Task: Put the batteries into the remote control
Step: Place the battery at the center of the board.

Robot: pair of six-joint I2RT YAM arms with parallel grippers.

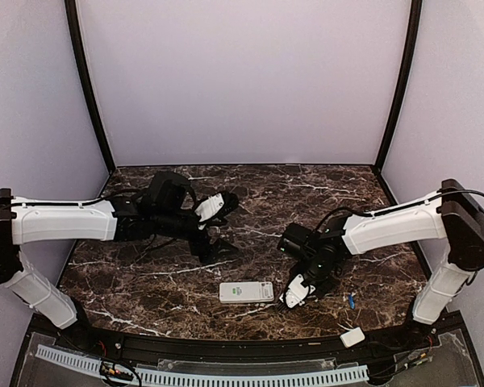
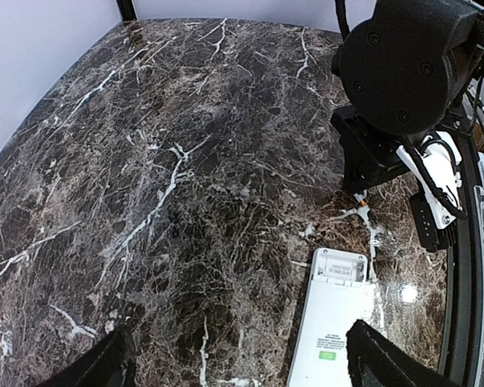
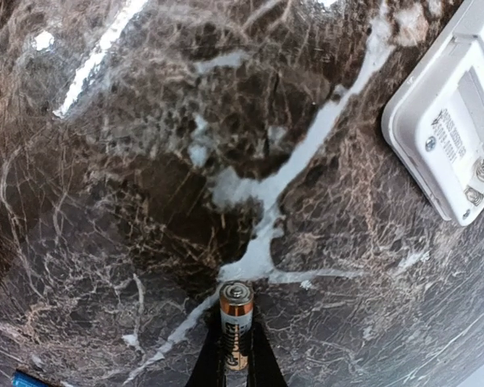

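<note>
The white remote control lies face down near the table's front edge, and its battery compartment is uncovered. My right gripper is shut on a battery with a copper end and pale label, held just off the remote's compartment corner. In the top view this gripper sits right of the remote. A small blue battery lies on the table further right. My left gripper is open above the table; its right finger overlaps the remote's edge.
A small plain white cover lies on the black front rail at the right. The dark marble table is walled by pale panels. The right arm's black wrist looms at the upper right of the left wrist view.
</note>
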